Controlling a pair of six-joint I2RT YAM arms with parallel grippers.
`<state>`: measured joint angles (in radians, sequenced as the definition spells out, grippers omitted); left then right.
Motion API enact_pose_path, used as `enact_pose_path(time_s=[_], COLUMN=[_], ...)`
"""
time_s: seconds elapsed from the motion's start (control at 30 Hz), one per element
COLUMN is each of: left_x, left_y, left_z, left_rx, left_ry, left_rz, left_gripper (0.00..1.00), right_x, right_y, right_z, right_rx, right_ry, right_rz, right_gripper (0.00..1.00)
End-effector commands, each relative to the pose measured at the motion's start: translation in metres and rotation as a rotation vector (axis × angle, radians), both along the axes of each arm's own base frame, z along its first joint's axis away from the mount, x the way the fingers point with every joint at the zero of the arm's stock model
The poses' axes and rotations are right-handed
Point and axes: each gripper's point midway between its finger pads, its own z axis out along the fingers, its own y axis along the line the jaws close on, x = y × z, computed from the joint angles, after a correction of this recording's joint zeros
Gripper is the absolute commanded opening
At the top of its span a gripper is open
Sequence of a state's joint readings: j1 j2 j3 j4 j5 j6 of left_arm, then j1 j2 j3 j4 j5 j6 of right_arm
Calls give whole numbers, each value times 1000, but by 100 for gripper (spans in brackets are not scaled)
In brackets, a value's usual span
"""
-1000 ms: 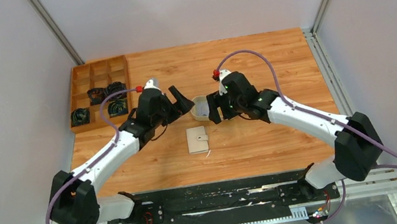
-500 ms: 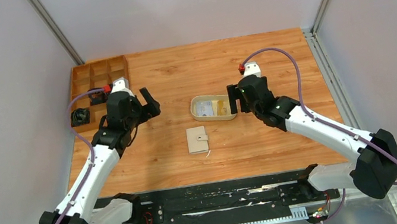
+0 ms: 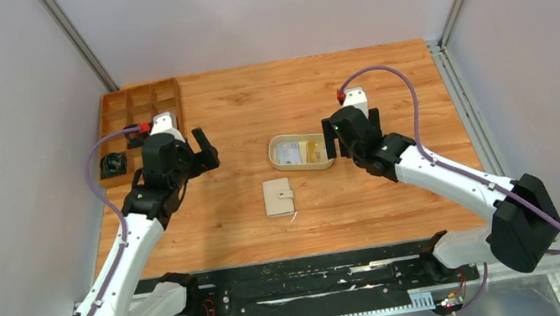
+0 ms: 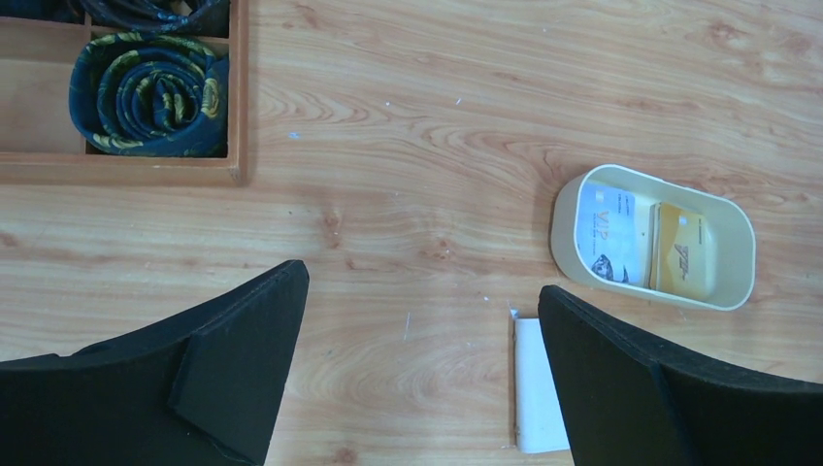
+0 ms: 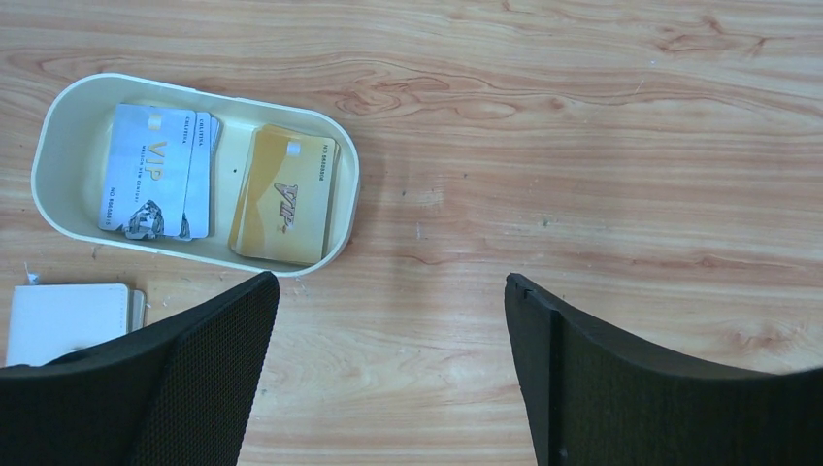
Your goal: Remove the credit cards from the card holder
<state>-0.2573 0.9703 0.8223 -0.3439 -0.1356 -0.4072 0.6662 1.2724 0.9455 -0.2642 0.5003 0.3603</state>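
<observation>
Both my arms have pulled back from the middle in the last second. My left hand has swung out toward the wooden organiser, and my right hand has backed off to just right of the oval tray. Both are released and empty, fingers spread wide. The credit cards lie in the tray, whitish stack beside yellow, gathered apart from the card holder, which sits folded shut on the counter nearby. I judge the job done, hence the retreat.
</observation>
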Motion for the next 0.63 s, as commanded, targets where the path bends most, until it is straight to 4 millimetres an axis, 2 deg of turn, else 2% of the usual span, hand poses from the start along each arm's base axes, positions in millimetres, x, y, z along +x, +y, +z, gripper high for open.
enact_pose_path(time_s=[0.0, 0.3, 0.47, 0.6], left_x=[-2, -3, -7, -9], left_y=[7, 6, 6, 9], left_z=[4, 5, 6, 9], left_rx=[25, 19, 13, 17], left_ry=[-11, -15, -17, -31], left_rz=[7, 3, 6, 13], left_gripper=[100, 100, 100, 100], right_x=[7, 4, 4, 3], right_y=[-9, -12, -15, -17], right_z=[9, 9, 12, 16], right_rx=[7, -18, -4, 6], right_ry=[-18, 5, -30, -45], right_rz=[-76, -85, -91, -99], right_gripper=[90, 90, 79, 81])
